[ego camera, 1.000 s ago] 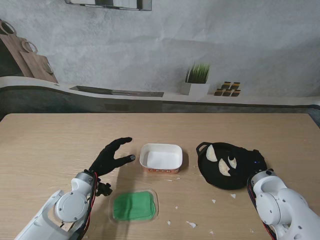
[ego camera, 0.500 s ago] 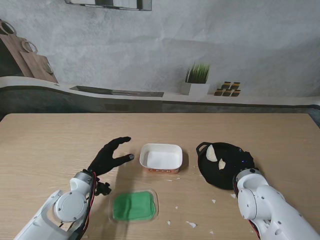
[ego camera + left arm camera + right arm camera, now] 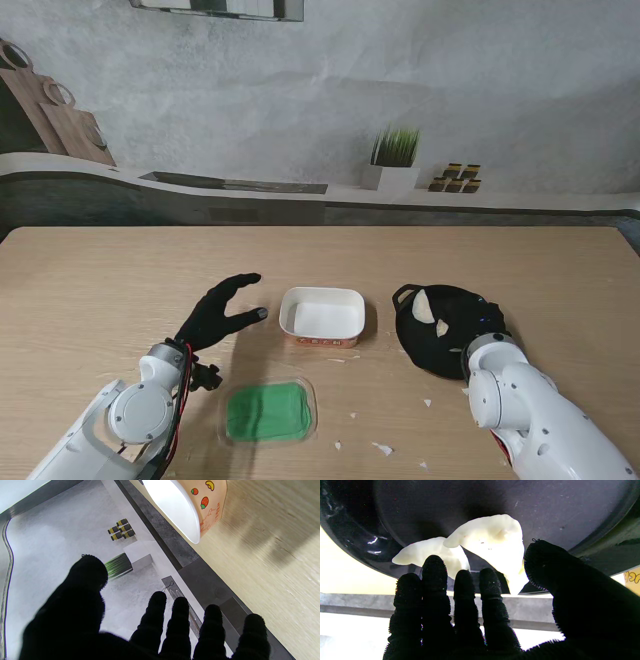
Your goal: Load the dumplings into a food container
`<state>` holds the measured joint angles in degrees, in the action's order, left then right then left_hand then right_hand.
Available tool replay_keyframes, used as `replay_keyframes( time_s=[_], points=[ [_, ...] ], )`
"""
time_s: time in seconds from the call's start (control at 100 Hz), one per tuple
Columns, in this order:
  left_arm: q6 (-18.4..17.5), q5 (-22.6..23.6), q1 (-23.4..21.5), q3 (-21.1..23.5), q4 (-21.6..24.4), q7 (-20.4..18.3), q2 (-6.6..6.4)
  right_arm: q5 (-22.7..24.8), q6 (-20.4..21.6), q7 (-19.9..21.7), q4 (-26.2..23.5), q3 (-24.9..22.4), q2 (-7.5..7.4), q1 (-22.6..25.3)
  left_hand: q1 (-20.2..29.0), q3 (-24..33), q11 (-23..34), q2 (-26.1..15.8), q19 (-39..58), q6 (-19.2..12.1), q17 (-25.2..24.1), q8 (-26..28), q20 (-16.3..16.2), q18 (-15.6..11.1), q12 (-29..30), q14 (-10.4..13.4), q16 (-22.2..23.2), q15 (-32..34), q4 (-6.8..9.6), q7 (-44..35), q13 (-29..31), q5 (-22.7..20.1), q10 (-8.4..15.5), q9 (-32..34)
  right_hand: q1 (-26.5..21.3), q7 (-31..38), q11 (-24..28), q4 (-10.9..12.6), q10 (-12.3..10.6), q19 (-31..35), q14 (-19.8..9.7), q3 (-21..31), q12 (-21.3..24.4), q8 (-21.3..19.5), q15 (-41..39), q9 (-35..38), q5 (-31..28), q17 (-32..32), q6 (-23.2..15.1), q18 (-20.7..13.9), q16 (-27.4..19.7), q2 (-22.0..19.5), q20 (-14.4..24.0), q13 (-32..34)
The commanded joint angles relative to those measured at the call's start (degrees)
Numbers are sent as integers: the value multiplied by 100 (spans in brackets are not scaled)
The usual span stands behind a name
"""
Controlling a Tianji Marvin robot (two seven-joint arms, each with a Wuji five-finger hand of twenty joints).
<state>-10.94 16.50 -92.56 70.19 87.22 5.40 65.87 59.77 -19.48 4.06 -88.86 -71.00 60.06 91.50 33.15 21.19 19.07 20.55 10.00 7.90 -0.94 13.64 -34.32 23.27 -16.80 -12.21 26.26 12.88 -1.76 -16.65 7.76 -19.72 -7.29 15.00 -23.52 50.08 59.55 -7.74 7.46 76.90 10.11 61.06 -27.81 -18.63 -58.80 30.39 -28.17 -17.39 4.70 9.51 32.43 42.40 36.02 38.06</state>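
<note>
A white food container [image 3: 322, 314] with fruit prints on its side [image 3: 200, 510] stands mid-table with nothing in it. To its right is a black pan [image 3: 420, 340] holding pale dumplings [image 3: 426, 305]. My right hand [image 3: 483, 320] hovers over the pan's right side, open. In the right wrist view its fingers [image 3: 465, 590] are spread just short of two dumplings [image 3: 492, 537], [image 3: 430, 552], and the thumb [image 3: 552, 565] is beside the larger one. My left hand [image 3: 220, 315] hovers open to the left of the container, with its fingers [image 3: 180, 625] apart.
A clear lid with a green inset [image 3: 267, 411] lies near me, in front of the container. Small white scraps [image 3: 383, 449] dot the table near my right arm. A plant pot [image 3: 395, 160] and small bottles [image 3: 455, 178] sit on the ledge beyond the table.
My right arm has swung in to the left over the pan, and the hand now covers part of it and hides a dumpling. The left hand has stayed put.
</note>
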Motion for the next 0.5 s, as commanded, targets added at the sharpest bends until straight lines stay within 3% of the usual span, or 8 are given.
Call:
replay_keyframes(
  time_s=[0.0,0.49],
  points=[
    [-6,-4,-9,-5,4,-83,13,-13,-35,133,-1,31,47,8,105,60,54,73,-29,31,-3,55,-137,-162,-51,-12,99,91,132,-67,75,-50,-70,37,-72,49,130,-165,133,254,221,170,-30,-69,-75,-24,96,-21,160,77,2,160,-96,119],
    [-14,6,7,-15,-18,-72,15,-22,-217,300,299,324,16,-254,99,90,55,77,-50,28,-23,54,-157,-165,-53,-22,98,99,126,-69,90,-45,-67,40,-85,50,102,-173,74,212,168,183,-16,-69,9,-144,215,6,126,37,-37,291,-168,60]
  ],
)
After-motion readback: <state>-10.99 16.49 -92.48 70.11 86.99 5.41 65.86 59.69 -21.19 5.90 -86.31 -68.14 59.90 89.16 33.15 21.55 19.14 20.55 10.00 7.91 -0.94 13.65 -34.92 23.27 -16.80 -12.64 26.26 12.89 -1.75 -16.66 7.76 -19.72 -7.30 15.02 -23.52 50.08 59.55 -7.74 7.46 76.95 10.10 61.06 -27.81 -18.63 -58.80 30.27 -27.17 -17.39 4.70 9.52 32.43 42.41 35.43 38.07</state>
